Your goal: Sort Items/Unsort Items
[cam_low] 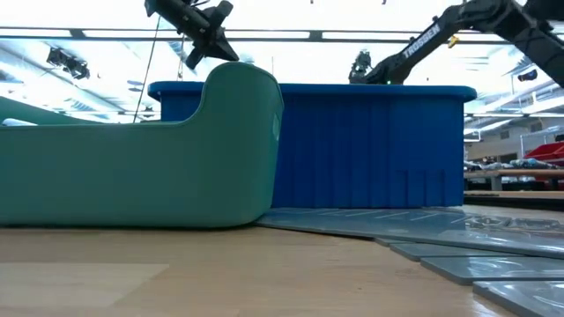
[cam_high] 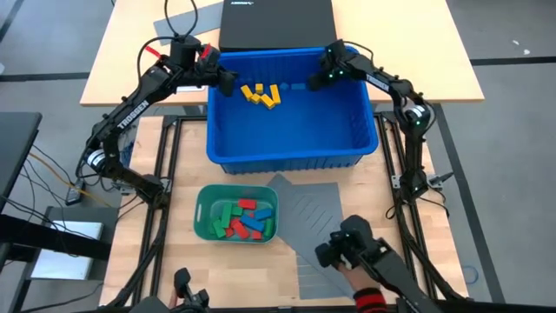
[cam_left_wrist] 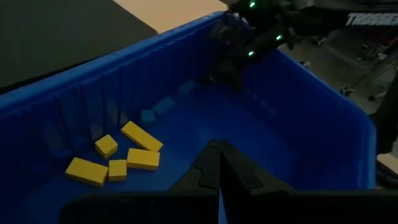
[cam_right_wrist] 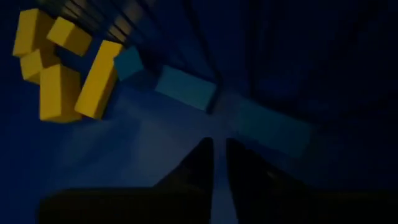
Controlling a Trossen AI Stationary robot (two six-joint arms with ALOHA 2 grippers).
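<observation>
Several yellow blocks lie in a loose heap on the floor of the blue bin, near its far left corner. A few blue blocks lie beside them toward the middle. My left gripper hangs shut and empty over the bin's far left part, above the yellow blocks. My right gripper reaches down into the bin's far right part, above the blue blocks. Its fingers stand almost together with only a narrow slit, and nothing is between them. A teal tray on the near side holds red, green and blue blocks.
A grey slotted divider sheet lies flat to the right of the tray. A person's hand with a red cuff holds a black device over the table's near right part. A black box stands behind the bin.
</observation>
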